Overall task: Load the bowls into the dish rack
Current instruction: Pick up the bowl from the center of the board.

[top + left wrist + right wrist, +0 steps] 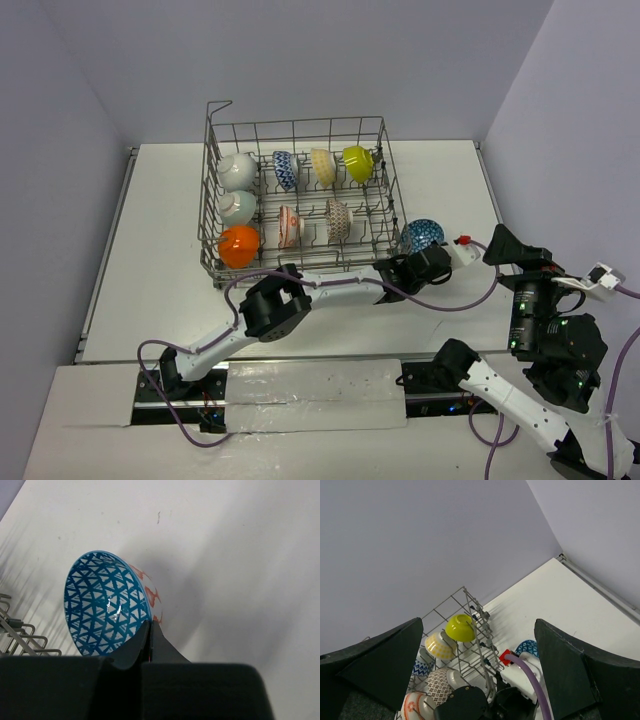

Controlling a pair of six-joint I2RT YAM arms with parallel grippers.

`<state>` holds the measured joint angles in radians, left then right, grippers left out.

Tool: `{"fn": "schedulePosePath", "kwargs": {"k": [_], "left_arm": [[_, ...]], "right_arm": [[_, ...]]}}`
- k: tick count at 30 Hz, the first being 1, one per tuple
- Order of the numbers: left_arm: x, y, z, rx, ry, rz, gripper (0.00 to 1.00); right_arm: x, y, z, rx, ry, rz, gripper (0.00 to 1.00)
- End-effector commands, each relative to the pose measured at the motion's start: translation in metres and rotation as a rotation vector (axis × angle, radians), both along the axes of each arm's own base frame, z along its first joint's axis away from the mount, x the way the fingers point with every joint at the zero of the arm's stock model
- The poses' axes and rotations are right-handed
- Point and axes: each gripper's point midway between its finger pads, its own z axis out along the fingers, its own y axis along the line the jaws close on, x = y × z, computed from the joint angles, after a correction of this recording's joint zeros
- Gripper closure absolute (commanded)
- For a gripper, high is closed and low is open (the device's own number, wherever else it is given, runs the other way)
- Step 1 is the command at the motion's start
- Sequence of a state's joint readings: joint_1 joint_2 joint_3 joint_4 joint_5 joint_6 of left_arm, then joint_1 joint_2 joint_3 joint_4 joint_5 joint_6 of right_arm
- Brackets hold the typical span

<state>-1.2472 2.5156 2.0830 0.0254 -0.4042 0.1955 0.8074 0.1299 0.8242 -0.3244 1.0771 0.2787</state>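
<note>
Your left gripper (151, 632) is pinched shut on the rim of the blue lattice bowl (106, 605). The bowl is tipped on its side with its mouth toward the wrist camera, just outside the near right corner of the dish rack (383, 215). You cannot tell whether it touches the tabletop (160, 260).

The rack's right wall stands just beside the bowl. Open white tabletop runs behind the bowl and on toward the right edge. Eight bowls (289, 226) stand on edge between the tines, with free wire slots at the rack's near right end.

Your right gripper (479, 630) hangs raised near the bowl's right side, spread wide and holding nothing. A purple cable (450, 305) loops in front. Pale lilac walls (350, 60) close the back and sides.
</note>
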Motion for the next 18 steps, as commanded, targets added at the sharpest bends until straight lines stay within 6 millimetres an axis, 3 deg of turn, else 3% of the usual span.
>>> {"fn": "schedulePosePath", "kwargs": {"k": [1, 10, 18], "left_arm": [[-0.017, -0.005, 0.069, -0.091, -0.041, -0.044, 1.00], [-0.032, -0.001, 0.067, -0.071, -0.008, -0.067, 1.00], [-0.041, 0.003, 0.037, 0.027, -0.010, -0.065, 0.96]], "right_arm": [[-0.002, -0.004, 0.002, 0.031, -0.018, -0.014, 0.00], [-0.002, -0.005, 0.002, 0.034, -0.020, -0.014, 0.00], [-0.003, -0.006, 0.003, 0.036, -0.021, -0.014, 0.00]]}}
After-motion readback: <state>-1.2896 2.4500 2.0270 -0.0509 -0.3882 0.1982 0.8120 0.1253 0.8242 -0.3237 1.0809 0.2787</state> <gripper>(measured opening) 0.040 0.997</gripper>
